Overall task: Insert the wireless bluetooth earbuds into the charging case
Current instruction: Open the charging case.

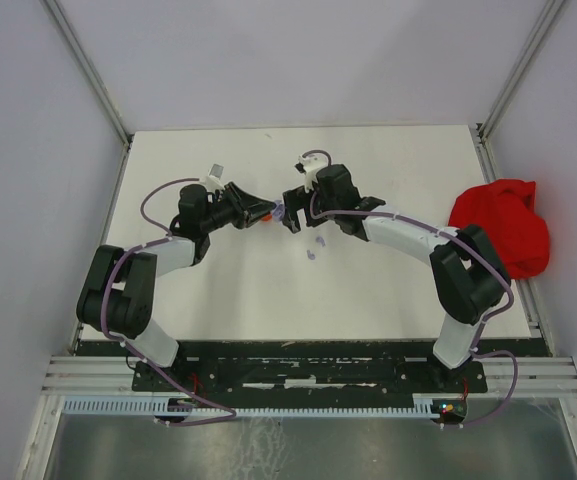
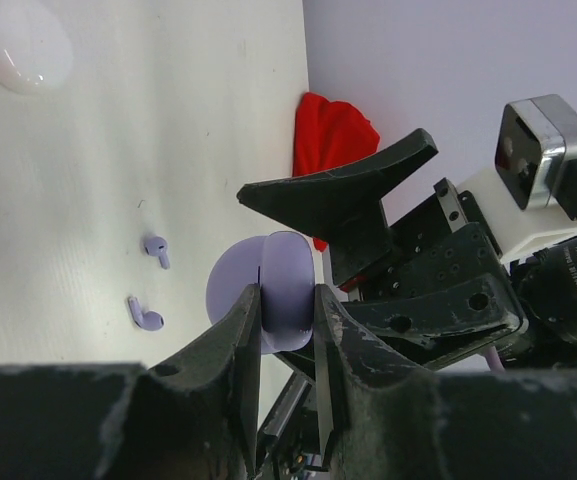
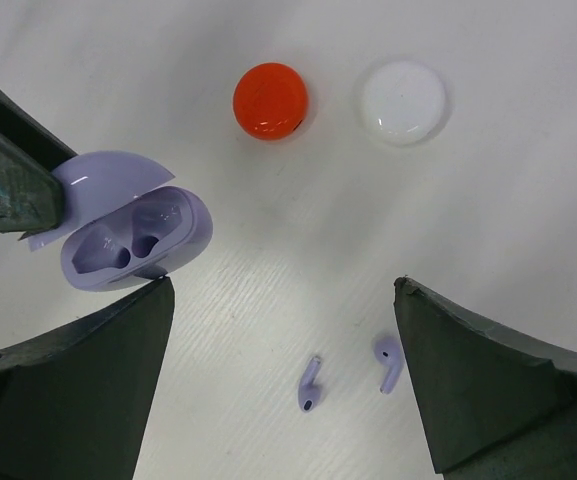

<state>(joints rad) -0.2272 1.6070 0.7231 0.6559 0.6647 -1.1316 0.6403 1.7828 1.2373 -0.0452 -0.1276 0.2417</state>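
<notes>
Lilac plastic marks the charging case (image 3: 133, 238) at the left of the right wrist view, its lid swung up and two wells showing. It is clenched between the fingers of the left tool (image 2: 286, 292), which pinch it from both sides. The right tool (image 3: 283, 288) is released, its jaws spread wide over the white counter (image 3: 498, 200), and the purple earbuds (image 3: 309, 385) lie loose between them in the lower middle of that view, near each other but not touching and apart from the case. A red round case (image 3: 270, 100) and a white round case (image 3: 402, 100) sit side by side at the upper middle.
</notes>
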